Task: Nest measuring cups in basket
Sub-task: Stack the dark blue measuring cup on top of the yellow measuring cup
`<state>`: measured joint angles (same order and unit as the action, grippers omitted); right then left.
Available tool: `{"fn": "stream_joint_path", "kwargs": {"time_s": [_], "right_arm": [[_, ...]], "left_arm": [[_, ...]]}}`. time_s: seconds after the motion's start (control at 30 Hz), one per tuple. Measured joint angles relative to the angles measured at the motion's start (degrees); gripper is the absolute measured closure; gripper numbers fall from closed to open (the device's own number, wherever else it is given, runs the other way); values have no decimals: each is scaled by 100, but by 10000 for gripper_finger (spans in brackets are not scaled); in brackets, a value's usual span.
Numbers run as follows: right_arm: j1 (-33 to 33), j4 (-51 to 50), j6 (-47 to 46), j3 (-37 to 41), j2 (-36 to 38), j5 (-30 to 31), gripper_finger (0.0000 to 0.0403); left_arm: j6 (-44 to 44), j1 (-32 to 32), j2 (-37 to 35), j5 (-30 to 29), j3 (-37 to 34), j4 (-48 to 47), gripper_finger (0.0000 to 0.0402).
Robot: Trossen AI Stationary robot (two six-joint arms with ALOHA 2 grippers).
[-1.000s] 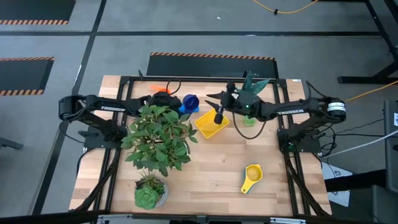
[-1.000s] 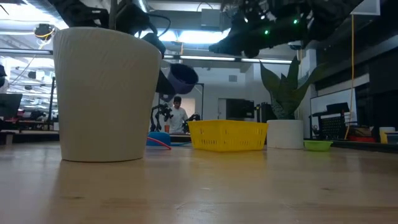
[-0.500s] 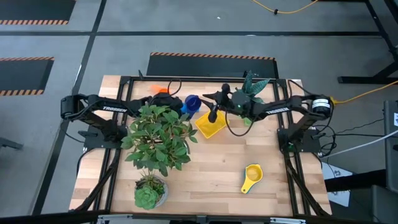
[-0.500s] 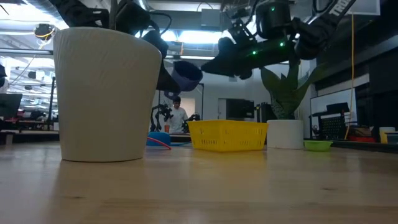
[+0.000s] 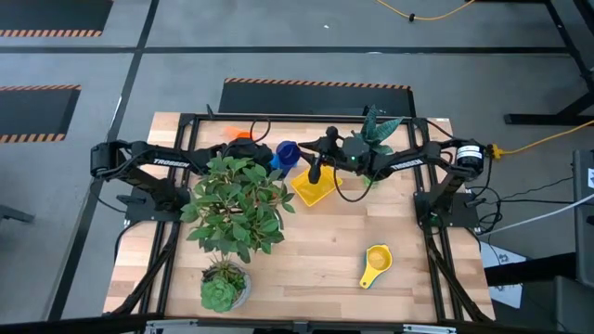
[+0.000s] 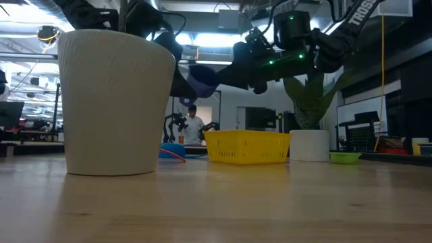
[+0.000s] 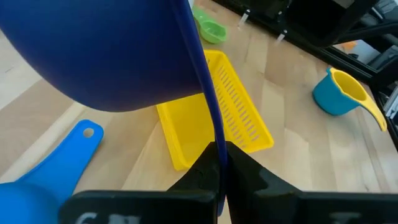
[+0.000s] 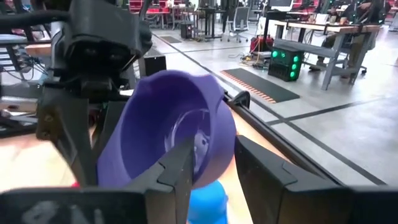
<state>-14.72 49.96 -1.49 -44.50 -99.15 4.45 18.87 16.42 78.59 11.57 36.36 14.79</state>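
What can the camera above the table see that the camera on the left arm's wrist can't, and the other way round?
Only the high view shows the whole table, both arms, the leafy plant, the small succulent and the right end effector reaching toward the blue cup.

Only the left wrist view shows, close up, the left end effector shut on the blue cup's thin handle, a light blue cup with a yellow one nested in it, and a flat blue handle on the wood.

Both show the blue cup held above the table, the yellow basket and the green cup.

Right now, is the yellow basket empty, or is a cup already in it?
Empty as far as shown: the basket has a bare floor in the left wrist view, and the dark blue cup is in the left tool.
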Motion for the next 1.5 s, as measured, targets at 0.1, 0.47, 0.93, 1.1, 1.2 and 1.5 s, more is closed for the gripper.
{"fn": "stream_joint_path", "kwargs": {"time_s": [0.1, 0.47, 0.93, 1.1, 1.2, 1.5], "right_arm": [[0, -56, 0, -270, -161, -4, 281], [0, -1144, 204, -1090, -361, 27, 340], [-5, -1531, 176, -1110, -318, 40, 367], [-2, -1941, 216, -1107, -12, 83, 367], [-5, -2554, 198, -1107, 361, 140, 367], [22, -4995, -445, -1107, 2007, -163, 369]], "left_arm": [[0, -39, 0, -2, 0, 44, 400], [2, -202, -4, -187, 0, 37, 398], [-17, -205, -11, -286, 7, -3, 357], [-12, -203, -11, -307, 7, 8, 319], [-13, -205, -11, -304, 7, 14, 304], [-13, -204, 0, -541, -8, -1, 297]]}}
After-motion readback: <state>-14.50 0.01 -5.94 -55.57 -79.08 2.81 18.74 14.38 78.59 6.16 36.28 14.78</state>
